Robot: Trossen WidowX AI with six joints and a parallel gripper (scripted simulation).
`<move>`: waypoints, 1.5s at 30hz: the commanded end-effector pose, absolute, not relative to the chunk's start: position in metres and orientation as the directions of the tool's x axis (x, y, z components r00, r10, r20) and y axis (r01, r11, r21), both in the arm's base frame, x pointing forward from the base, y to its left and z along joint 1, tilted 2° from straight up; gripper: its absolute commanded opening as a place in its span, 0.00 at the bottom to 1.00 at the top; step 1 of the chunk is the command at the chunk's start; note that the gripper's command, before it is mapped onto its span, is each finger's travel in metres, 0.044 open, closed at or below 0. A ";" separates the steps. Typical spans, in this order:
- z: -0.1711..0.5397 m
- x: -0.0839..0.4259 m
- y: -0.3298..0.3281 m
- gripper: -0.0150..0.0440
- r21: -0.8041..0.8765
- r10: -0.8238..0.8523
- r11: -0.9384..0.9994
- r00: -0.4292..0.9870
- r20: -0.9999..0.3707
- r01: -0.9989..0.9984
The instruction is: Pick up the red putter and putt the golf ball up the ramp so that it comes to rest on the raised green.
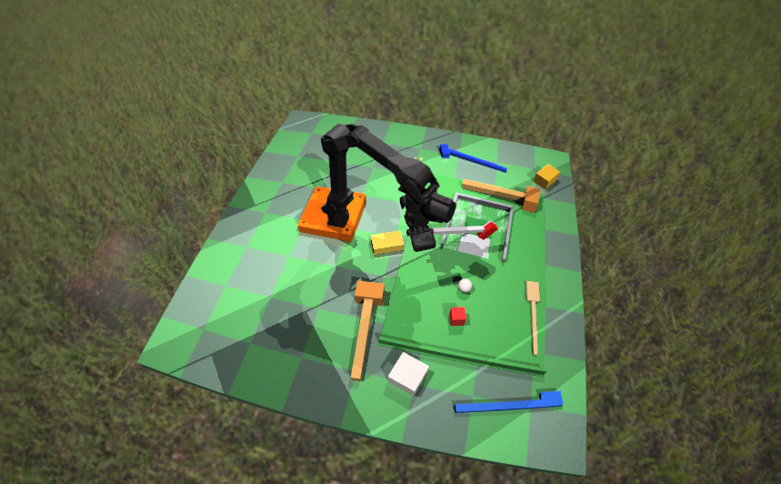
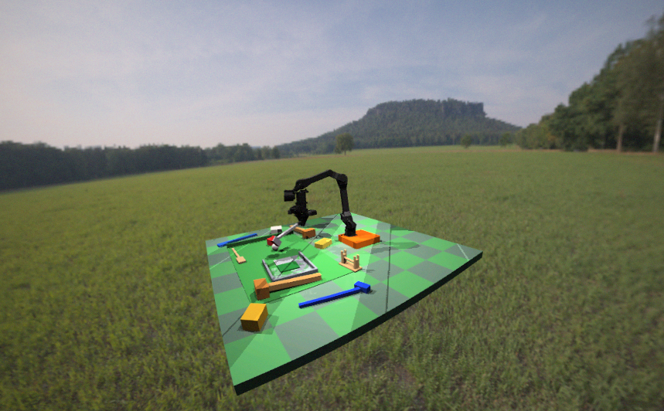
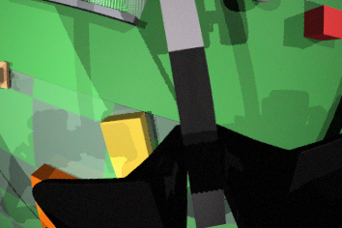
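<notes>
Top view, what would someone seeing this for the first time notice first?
The black arm on its orange base stands out first: its gripper is shut on the red putter, held in the air with the red head over the grey-framed raised green. Next comes the white golf ball on the darker green ramp, with a small red cube just nearer the camera.

Putter head (image 1: 487, 229) out of wrist view (cropped)
</notes>
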State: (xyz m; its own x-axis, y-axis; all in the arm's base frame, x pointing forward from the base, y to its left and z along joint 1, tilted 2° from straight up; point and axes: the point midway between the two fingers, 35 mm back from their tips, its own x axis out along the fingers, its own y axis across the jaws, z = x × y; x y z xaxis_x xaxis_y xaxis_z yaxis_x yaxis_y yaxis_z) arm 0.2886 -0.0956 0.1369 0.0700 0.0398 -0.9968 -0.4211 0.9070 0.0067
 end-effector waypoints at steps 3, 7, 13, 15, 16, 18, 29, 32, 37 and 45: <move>0.142 0.279 -0.132 0.25 -0.010 0.005 0.968 0.059 -0.998 -0.250; 0.144 0.270 -0.154 0.25 -0.019 -0.013 0.991 0.044 -0.999 -0.135; 0.147 0.252 -0.187 0.25 -0.037 -0.037 0.998 0.017 -0.999 0.041; 0.148 0.247 -0.194 0.25 -0.041 -0.042 0.996 0.010 -0.999 0.079; 0.148 0.247 -0.194 0.25 -0.042 -0.042 0.996 0.010 -0.999 0.084; 0.148 0.247 -0.194 0.25 -0.042 -0.042 0.996 0.010 -0.999 0.084; 0.118 0.248 -0.196 0.25 -0.042 -0.043 0.996 0.010 -0.999 0.084; 0.109 0.247 -0.196 0.25 -0.042 -0.043 0.996 0.010 -0.999 0.084; 0.106 0.247 -0.196 0.25 -0.042 -0.043 0.996 0.010 -0.999 0.084; 0.095 0.247 -0.197 0.25 -0.042 -0.043 0.996 0.010 -0.999 0.084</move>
State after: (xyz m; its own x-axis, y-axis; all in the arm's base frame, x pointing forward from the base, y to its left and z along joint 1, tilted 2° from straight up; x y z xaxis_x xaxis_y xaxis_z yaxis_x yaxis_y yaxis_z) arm 0.2487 -0.1971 0.1020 0.0143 -0.0451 -0.9989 0.0827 0.9956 -0.0437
